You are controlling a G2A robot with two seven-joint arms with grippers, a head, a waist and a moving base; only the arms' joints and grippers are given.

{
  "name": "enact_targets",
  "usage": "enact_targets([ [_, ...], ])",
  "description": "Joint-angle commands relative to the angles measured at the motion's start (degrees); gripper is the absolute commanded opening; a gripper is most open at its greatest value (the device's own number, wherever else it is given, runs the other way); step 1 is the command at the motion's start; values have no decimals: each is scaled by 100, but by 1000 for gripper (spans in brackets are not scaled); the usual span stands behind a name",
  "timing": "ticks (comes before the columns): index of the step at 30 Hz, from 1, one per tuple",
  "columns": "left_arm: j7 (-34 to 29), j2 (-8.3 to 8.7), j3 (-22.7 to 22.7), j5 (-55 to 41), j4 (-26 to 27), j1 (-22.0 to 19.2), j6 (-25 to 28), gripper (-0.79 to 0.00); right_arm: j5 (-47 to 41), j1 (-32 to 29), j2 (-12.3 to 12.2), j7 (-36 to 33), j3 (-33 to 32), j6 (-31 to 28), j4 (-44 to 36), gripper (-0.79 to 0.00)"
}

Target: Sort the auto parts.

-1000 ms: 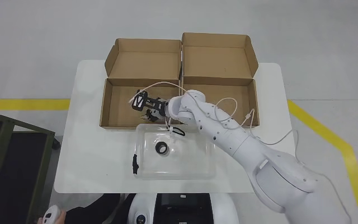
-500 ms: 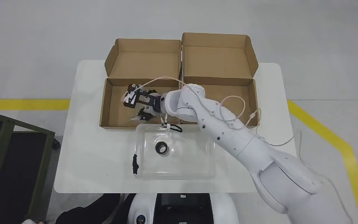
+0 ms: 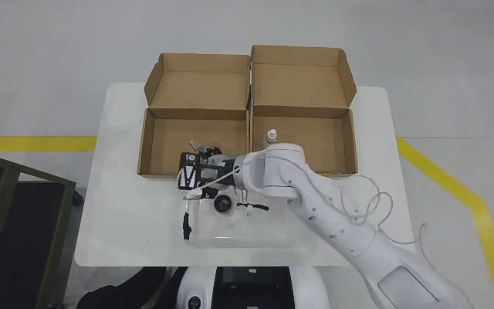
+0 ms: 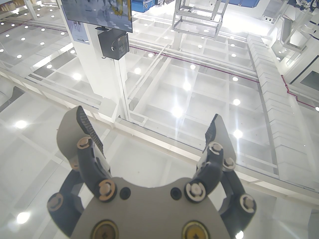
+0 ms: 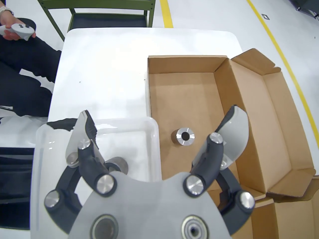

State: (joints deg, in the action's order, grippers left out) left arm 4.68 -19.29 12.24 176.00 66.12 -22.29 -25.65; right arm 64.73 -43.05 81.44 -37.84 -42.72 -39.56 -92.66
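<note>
My right gripper (image 3: 186, 168) (image 5: 161, 125) is open and empty. It hangs over the front wall of the left cardboard box (image 3: 158, 143) (image 5: 199, 93), where that box meets the clear plastic tray (image 3: 266, 224) (image 5: 129, 135). A silver metal cylinder with a centre hole (image 5: 184, 137) stands on the box floor, just ahead of the gripper and between its fingers. In the tray lie a metal ring (image 3: 224, 204) (image 5: 121, 164) and, at its left edge, a black part (image 3: 186, 226) (image 5: 61, 124). My left gripper (image 4: 149, 128) is open, points up at the ceiling and holds nothing.
A second open cardboard box (image 3: 340, 143) stands to the right of the first, with a small pale part (image 3: 271, 137) near its left wall. A green shelf cart (image 3: 31, 224) (image 5: 99, 1) stands on the floor left of the white table (image 3: 116, 193).
My right gripper has drawn back from inside the left box to its front wall beside the tray. The arm has swung with it.
</note>
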Motion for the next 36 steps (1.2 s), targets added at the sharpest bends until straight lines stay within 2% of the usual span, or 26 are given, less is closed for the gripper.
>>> enact_targets([
  [1,0,0,0,0,0,0,0,0,124,-275,-91,-102,-123,-175,-290,0],
  [12,0,0,0,0,0,0,0,0,764,-1179,-396,-242,-430,-758,-814,0],
  [22,0,0,0,0,0,0,0,0,1182,-1382,-513,-6,-516,-935,-683,-3],
  [30,0,0,0,0,0,0,0,0,1392,-1414,-552,177,-465,-945,-488,-111],
  [36,0,0,0,0,0,0,0,0,1506,-1379,-553,315,-375,-882,-263,-99],
])
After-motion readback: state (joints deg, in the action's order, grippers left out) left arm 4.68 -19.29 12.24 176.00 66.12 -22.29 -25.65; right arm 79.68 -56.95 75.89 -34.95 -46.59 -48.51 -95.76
